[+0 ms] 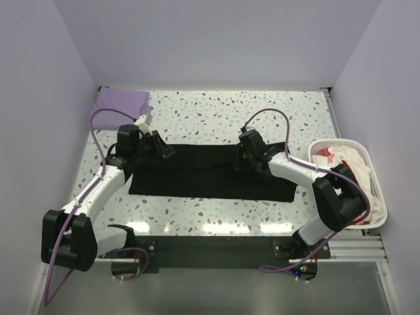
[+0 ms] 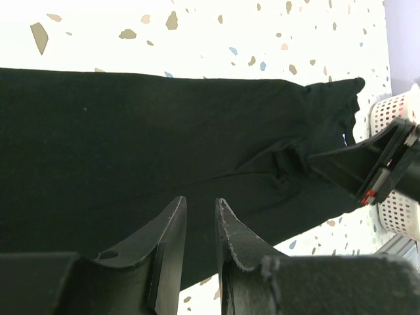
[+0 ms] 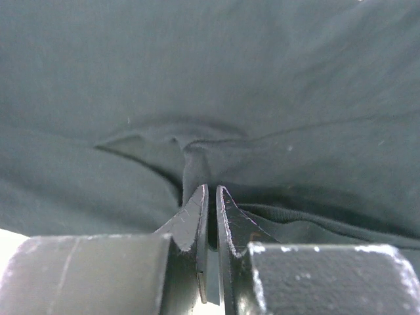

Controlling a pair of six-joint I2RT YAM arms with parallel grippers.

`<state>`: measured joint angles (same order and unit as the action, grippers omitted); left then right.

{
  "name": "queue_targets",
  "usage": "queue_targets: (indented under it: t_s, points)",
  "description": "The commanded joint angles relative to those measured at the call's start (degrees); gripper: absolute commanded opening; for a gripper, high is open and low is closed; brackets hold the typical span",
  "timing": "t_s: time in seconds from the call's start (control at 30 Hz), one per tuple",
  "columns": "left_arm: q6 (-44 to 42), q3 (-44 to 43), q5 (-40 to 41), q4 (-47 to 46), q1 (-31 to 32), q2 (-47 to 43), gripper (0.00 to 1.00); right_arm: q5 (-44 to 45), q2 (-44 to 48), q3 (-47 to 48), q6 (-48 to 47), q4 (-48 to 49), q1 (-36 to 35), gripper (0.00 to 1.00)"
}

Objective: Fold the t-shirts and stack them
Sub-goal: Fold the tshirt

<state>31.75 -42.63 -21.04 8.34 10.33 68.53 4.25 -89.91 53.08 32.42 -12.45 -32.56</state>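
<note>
A white terrazzo tabletop with dark speckles (image 1: 210, 108) lies brightly lit, glare patches (image 1: 223, 228) toward 6 o'clock. Pale lilac walls (image 1: 216, 39) close it at 9, 12 and 3 o'clock. Below 6 o'clock, perhaps grey floor (image 1: 262, 295).

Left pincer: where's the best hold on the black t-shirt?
Probably the far left corner of the black t-shirt, from above with the left pincer. It lies flat, so only an edge lifts; the right pincer grips a fold toward the other end.
</note>
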Motion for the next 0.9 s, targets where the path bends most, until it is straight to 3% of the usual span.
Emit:
queue_targets:
  t_s: [0.0, 0.07, 0.2, 0.23, 0.37, 0.5, 0.67, 0.8, 0.87]
  points:
    - [-1.5, -0.2, -1.5, -1.7, 0.3, -0.1, 0.29, 2.3, 2.0, -2.3, 2.8, 0.8, -2.2, 0.03]
    - [-1.5, 0.0, -1.5, -1.7, 0.3, 0.0, 0.29, 2.9, 2.2, -3.3, 3.6, 1.5, -3.5, 0.06]
    - [-1.5, 0.4, -1.6, -1.7, 0.3, -0.1, 0.28, 3.3, 3.2, -5.4, 3.7, 3.0, -4.8, 0.25]
    - [-1.5, 0.4, -1.6, -1.7, 0.3, 0.0, 0.28, 3.6, 3.8, -5.6, 3.4, 3.0, -5.1, 0.25]
    - [-1.4, 0.4, -1.7, -1.9, 0.3, -0.1, 0.28, 5.1, 7.4, -5.4, 2.6, 1.6, -5.1, 0.34]
    - [-1.4, 0.4, -1.6, -1.9, 0.4, 0.0, 0.28, 9.4, 11.9, -4.0, 1.9, -3.5, -5.1, 0.49]
    - [-1.3, 0.4, -1.6, -1.9, 0.3, 0.4, 0.28, 18.2, 12.5, -1.0, -0.1, -8.5, -3.0, 0.52]
    - [-1.3, 0.3, -1.7, -1.9, 0.3, 0.4, 0.28, 12.4, 8.1, -0.5, -1.2, -7.8, 4.3, 0.50]
    - [-1.3, 0.4, -1.6, -1.9, 0.4, 0.3, 0.28, 13.8, 4.5, 0.9, -2.4, -8.4, 5.3, 0.50]
